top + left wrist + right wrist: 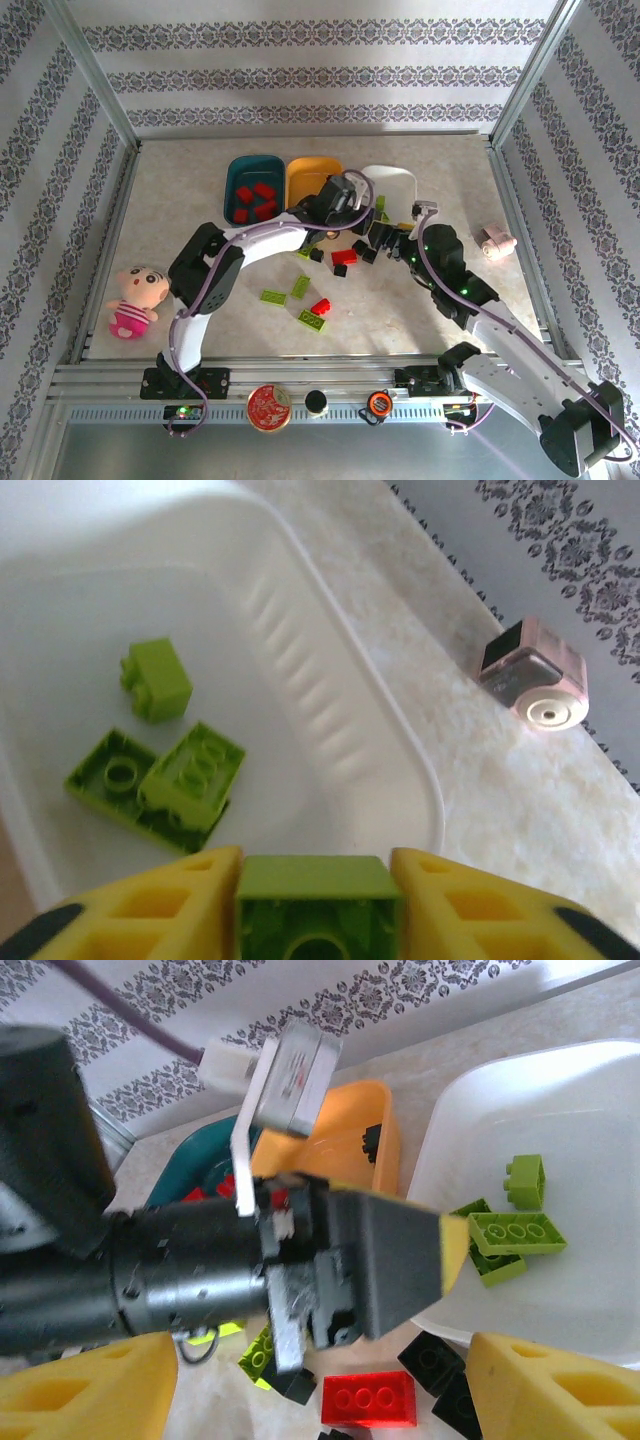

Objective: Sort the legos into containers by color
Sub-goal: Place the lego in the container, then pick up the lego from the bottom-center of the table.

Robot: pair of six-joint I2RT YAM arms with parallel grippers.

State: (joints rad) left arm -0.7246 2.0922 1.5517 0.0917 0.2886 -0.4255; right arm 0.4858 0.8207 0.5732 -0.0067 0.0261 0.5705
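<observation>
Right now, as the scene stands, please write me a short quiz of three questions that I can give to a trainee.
1. True or false: the teal tray holds red bricks.
2. What does the left gripper hold? A) a red brick B) a lime green brick C) a black brick
3. In the left wrist view, how many green bricks lie in the white tray?
Key: 1 true; 2 B; 3 three.
</observation>
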